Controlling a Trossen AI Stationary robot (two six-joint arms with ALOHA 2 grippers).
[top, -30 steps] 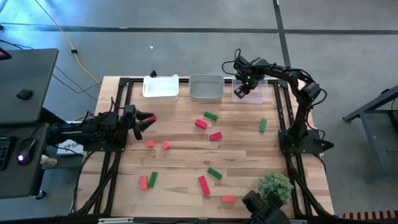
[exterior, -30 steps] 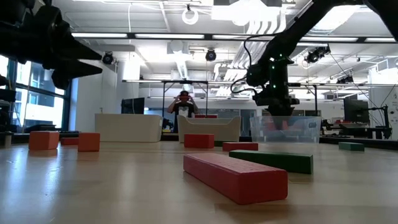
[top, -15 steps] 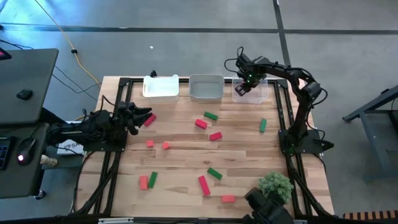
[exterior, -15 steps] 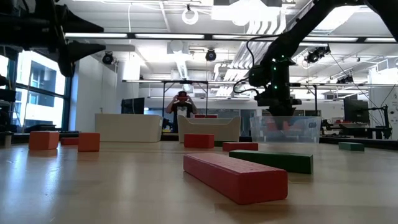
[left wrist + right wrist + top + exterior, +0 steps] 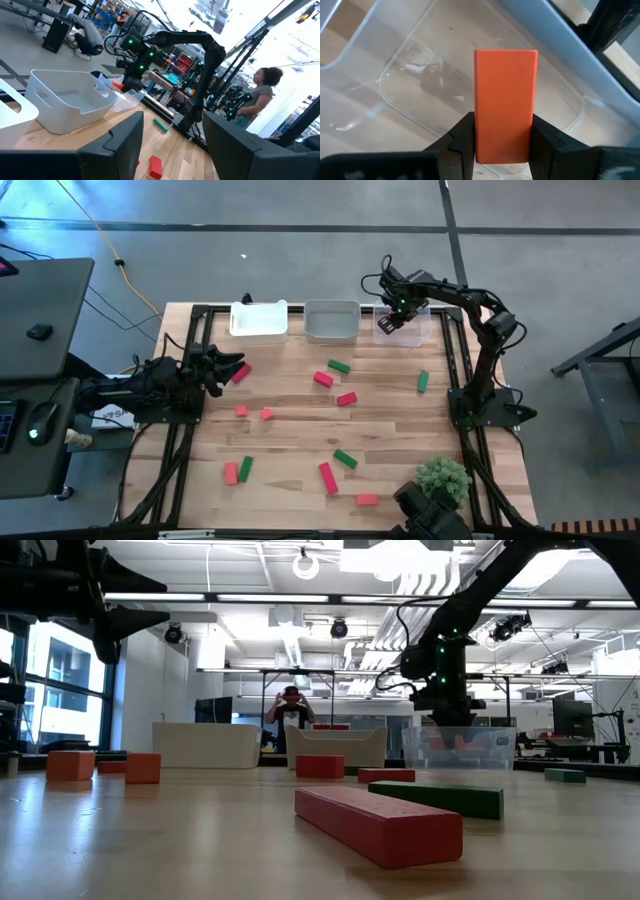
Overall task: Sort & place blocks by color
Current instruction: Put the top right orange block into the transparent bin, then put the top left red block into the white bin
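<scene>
An orange block [image 5: 506,105] is clamped between the fingers of the right end effector [image 5: 389,323], directly above the clear bin [image 5: 420,85] (presumably for release). The left end effector [image 5: 228,370] is held open, empty.

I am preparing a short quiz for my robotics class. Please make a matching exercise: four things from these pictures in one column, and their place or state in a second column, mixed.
Things:
1. right gripper
2. left gripper
3. white bin
4. artificial plant

Places or states:
A. at the table's near right corner
B. open, holds nothing
C. leftmost of the three bins
D. shut on an orange block, above the clear bin

Pairs: 1-D, 2-B, 3-C, 4-A
</scene>
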